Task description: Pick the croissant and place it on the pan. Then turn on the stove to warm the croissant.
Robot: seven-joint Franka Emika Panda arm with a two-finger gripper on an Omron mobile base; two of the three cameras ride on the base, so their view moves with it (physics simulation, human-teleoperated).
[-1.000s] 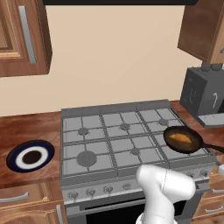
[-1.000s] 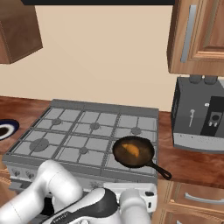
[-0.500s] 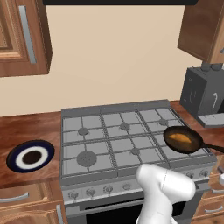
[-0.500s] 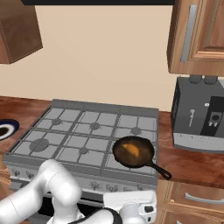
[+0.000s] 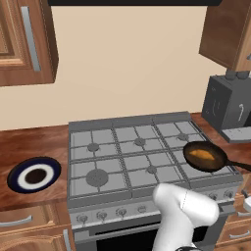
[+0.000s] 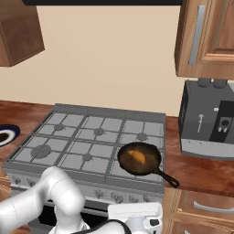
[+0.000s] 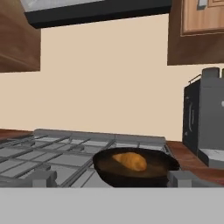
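Gripper is seen low in front of the stove, near the knob row below the front right burner, and its jaws are spread wide with nothing held between them. Just beyond it, the pan is set on the front right burner with its long handle pointed out to the right over the counter, and the croissant is seen lying inside the pan's bowl. Farther off, a blue-rimmed plate is placed on the left counter, and a dark grey appliance against the wall at the right.
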